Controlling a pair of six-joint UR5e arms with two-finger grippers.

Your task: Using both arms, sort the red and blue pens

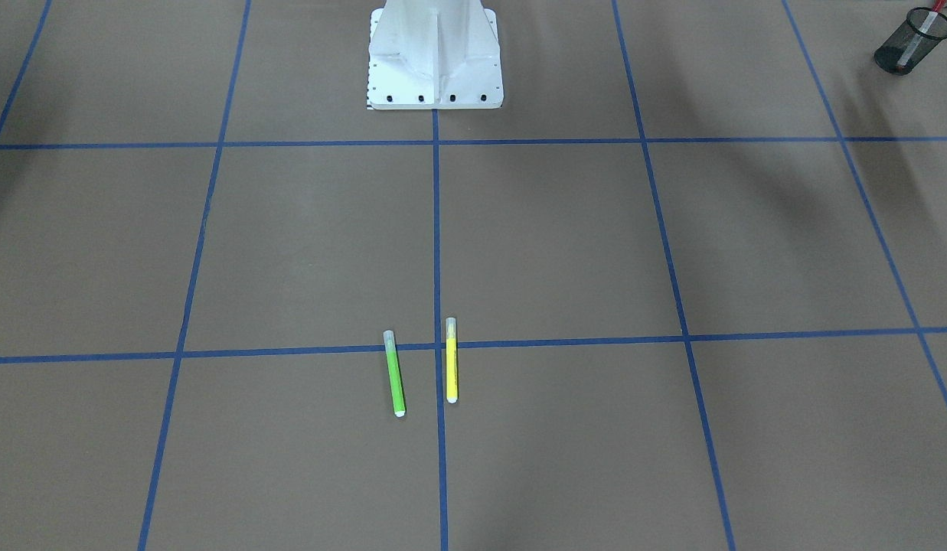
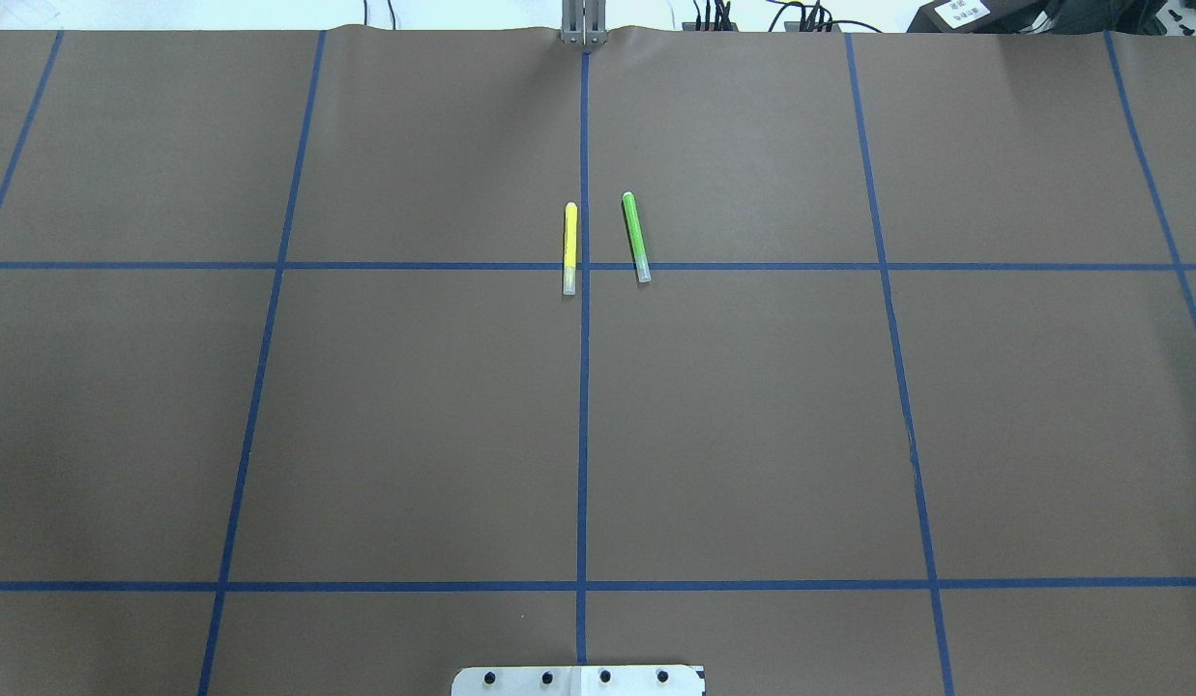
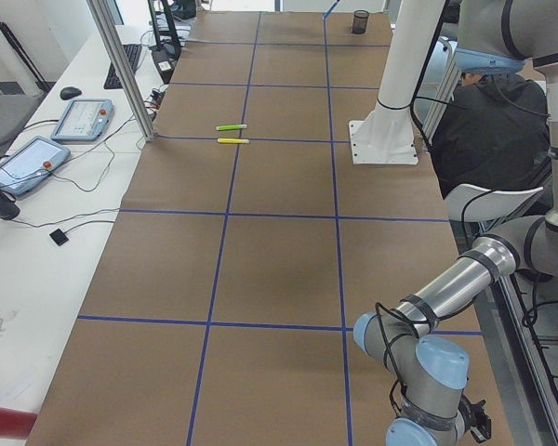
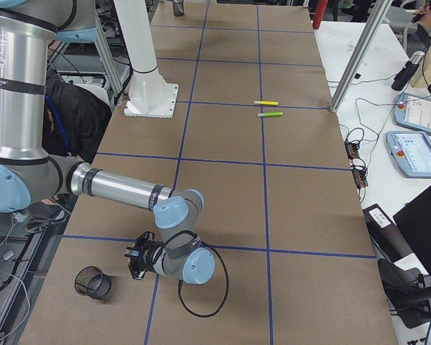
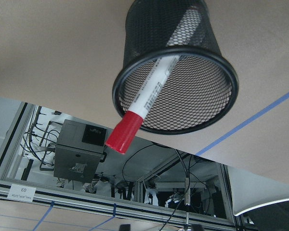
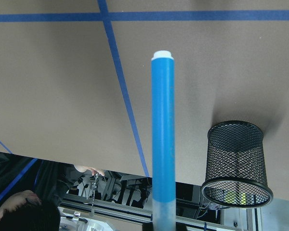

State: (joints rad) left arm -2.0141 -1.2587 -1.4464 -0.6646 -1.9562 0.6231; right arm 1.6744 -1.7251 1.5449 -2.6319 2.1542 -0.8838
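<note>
Roughly half done, I judge: the red-capped marker [image 5: 143, 102] sits in its black mesh cup [image 5: 207, 57], the right pincer [image 4: 132, 264] holds the slim blue pen [image 6: 163, 125] aloft near a second mesh cup [image 6: 237, 156], not yet dropped, and the left pincer is empty and opening.

Only one marking can be read. In the left wrist view, a small white label [image 5: 23, 191] on the aluminium frame rail [image 5: 135, 208] carries the number "03". A finer line of print beside that number is too small to make out.

The red-capped marker [image 5: 151, 91] has grey printing along its white barrel, but the letters are blurred. In the overhead view, a white sticker [image 2: 963, 12] on a black box [image 2: 1004, 17] beyond the desk's far edge shows dark print that cannot be read.
</note>
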